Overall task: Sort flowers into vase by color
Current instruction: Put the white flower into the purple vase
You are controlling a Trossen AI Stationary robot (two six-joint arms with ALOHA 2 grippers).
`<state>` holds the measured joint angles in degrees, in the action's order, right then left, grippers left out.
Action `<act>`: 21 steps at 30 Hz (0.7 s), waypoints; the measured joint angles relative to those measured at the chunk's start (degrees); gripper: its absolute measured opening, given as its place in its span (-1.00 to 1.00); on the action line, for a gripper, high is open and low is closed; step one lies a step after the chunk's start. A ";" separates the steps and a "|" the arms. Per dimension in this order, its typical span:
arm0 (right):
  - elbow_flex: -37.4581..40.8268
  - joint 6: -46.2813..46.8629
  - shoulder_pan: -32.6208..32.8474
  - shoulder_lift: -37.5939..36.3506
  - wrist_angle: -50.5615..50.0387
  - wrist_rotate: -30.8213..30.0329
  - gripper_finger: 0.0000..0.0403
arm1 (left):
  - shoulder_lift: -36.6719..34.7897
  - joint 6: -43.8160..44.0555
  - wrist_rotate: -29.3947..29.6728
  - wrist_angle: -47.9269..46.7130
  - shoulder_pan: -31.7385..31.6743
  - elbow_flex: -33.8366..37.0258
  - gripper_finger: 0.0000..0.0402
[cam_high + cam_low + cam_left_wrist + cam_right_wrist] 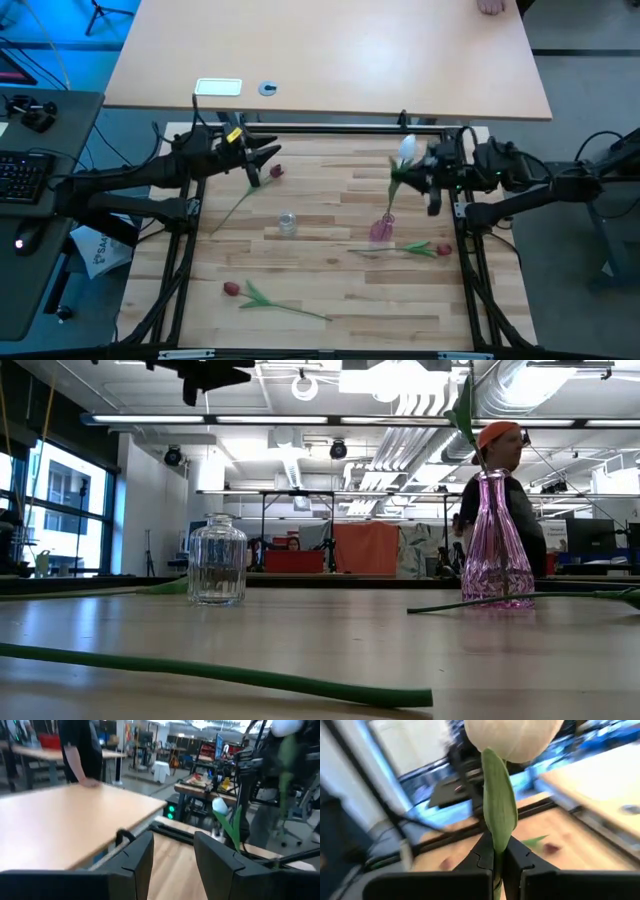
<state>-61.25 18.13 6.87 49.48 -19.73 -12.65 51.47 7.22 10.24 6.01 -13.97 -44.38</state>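
Apart from a few blue letters on the white bag in the high view, no text, label, brand, number or sign is legible in any view.

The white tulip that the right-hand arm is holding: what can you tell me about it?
The white tulip has a closed, creamy-white head on a thin green stem with a narrow leaf, and looks artificial. The right gripper has its fingers shut on the stem just under the leaf. Seen from above, the tulip is lifted and its stem runs down into the pink glass vase.
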 joint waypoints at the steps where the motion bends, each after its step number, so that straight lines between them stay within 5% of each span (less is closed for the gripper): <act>1: 1.21 -0.44 -0.28 -1.24 1.02 -1.56 -1.00 | 0.02 -1.08 0.02 0.71 -0.06 0.00 -0.35; 21: 3.88 -5.31 -0.63 -5.80 -3.44 -3.64 -1.00 | 0.11 -4.96 3.43 3.40 -0.05 0.00 -0.35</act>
<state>-57.36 12.82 6.24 43.69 -23.17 -16.29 51.57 2.26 13.67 9.41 -14.02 -44.38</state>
